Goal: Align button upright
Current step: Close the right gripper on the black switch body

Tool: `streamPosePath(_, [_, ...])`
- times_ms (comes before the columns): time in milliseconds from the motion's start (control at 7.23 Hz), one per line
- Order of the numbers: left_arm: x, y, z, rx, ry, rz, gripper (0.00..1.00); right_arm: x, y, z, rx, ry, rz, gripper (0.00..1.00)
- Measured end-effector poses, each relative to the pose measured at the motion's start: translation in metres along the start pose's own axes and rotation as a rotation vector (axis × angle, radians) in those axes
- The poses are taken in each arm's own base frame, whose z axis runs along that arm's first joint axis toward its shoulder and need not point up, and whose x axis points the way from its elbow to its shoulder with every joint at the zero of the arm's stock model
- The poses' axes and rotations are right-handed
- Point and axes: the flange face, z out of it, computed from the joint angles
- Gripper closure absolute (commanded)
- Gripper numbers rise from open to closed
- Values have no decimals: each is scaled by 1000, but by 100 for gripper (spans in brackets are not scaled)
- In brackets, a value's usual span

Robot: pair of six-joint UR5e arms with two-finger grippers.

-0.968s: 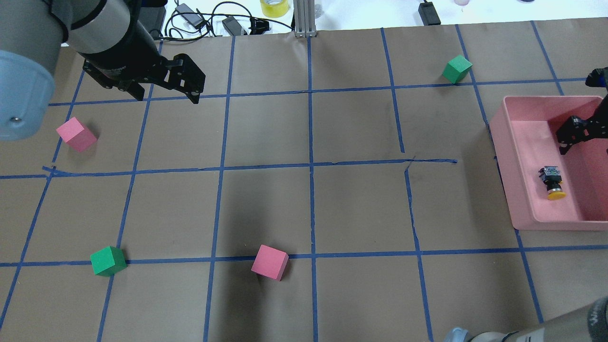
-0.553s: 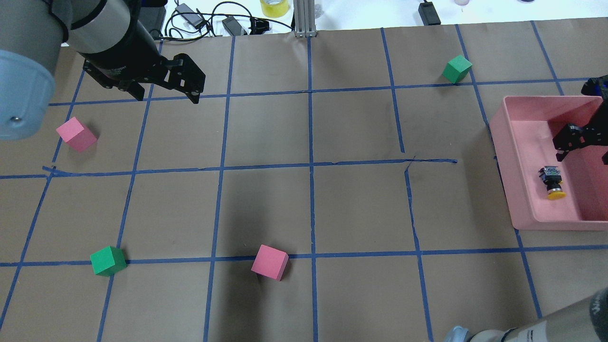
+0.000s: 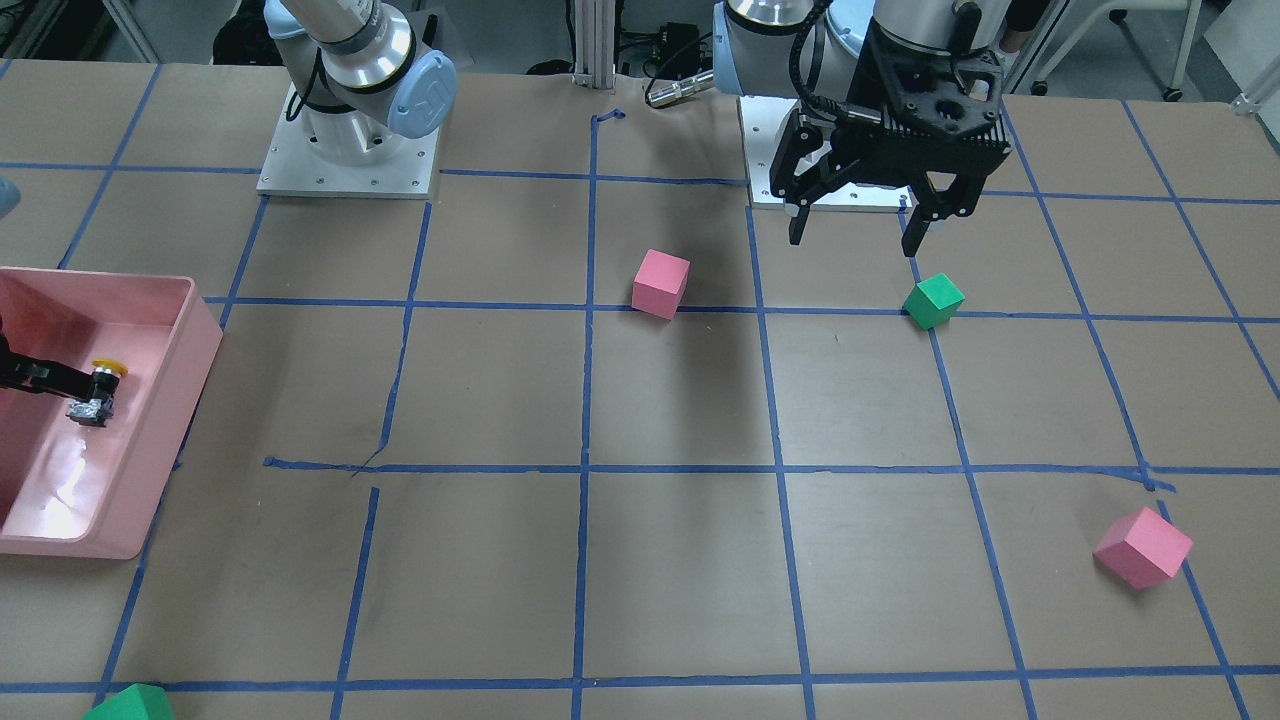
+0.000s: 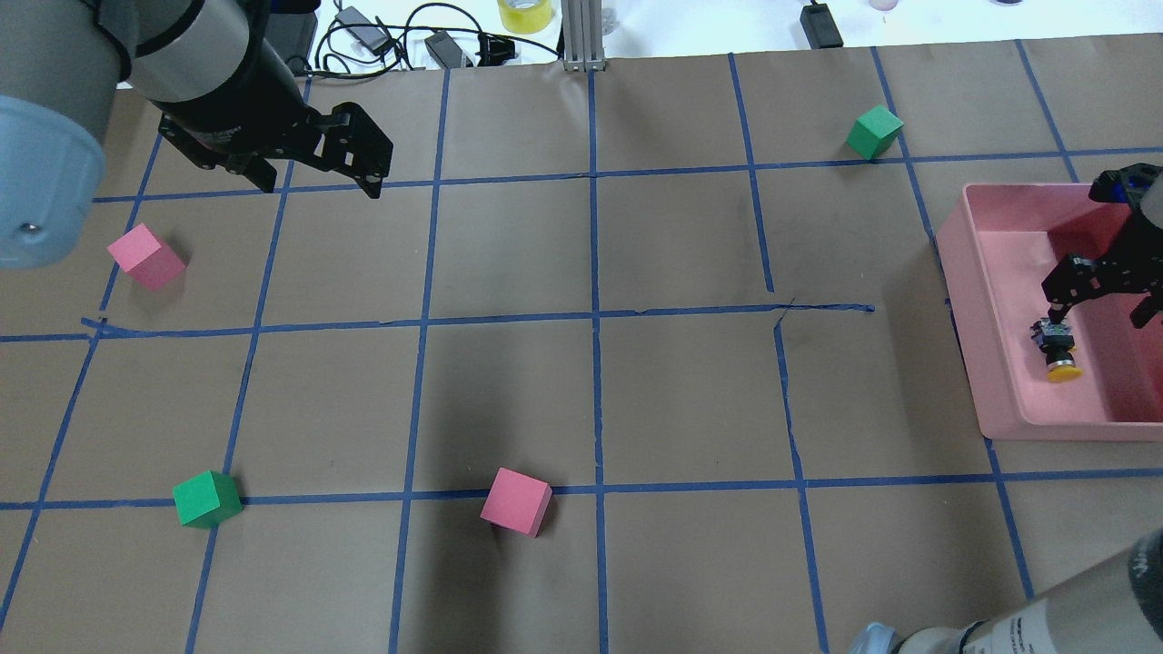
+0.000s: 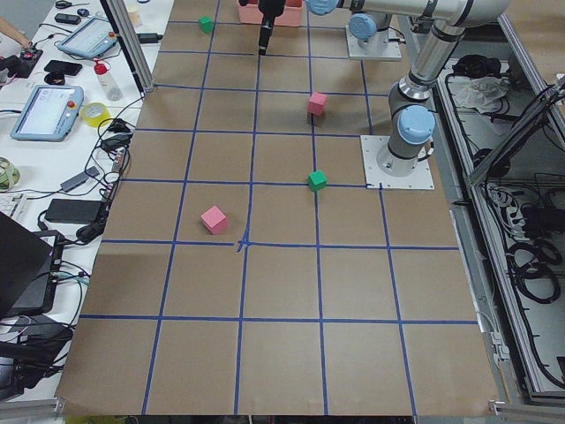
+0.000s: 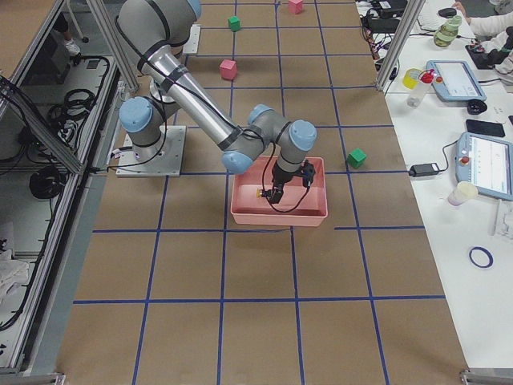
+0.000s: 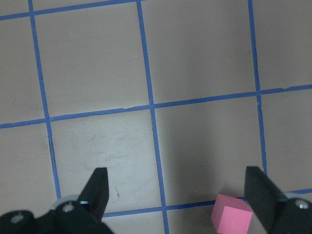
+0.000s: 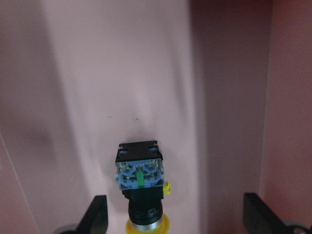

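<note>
The button [image 4: 1057, 350] lies on its side on the floor of the pink bin [image 4: 949, 245], its yellow cap toward the robot and its contact block away from it. My right gripper [image 4: 1097, 313] is open and hangs low inside the bin over the button's block end. In the right wrist view the button [image 8: 140, 190] lies between the two spread fingers, nearer the left one, and is not gripped. In the front view the button [image 3: 97, 390] shows beside one black finger [image 3: 35, 376]. My left gripper [image 4: 320, 186] is open and empty above the far left of the table.
Pink cubes [image 4: 145, 257] [image 4: 516, 501] and green cubes [image 4: 207, 499] [image 4: 874, 132] lie on the taped brown table. The left wrist view shows a pink cube [image 7: 231, 220] below the left gripper [image 7: 175, 195]. The bin walls [image 8: 287, 97] stand close on the right gripper's side.
My right gripper has moved almost straight down inside the bin, over the button's block end. The button and left arm have not moved.
</note>
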Motion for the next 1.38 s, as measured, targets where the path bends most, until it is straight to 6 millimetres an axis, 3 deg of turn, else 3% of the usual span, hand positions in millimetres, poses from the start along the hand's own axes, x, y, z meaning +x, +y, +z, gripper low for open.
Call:
streamPosePath(553, [0, 0, 0, 0, 0, 0, 0, -2, -3, 22, -30, -11, -8, 5])
streamPosePath(691, [0, 0, 0, 0, 0, 0, 0, -4, -3, 25, -36, -14, -9, 11])
streamPosePath(830, [0, 0, 0, 0, 0, 0, 0, -5, -1, 28, -41, -17, -9, 21])
streamPosePath(968, [0, 0, 0, 0, 0, 0, 0, -6, 0, 30, -46, -19, -9, 44])
streamPosePath(1106, [0, 0, 0, 0, 0, 0, 0, -6, 0, 32, -48, -22, -9, 86])
streamPosePath(1245, [0, 0, 0, 0, 0, 0, 0, -7, 0, 33, -50, -22, -10, 100])
streamPosePath(1383, [0, 0, 0, 0, 0, 0, 0, -6, 1, 34, -53, -21, -10, 100])
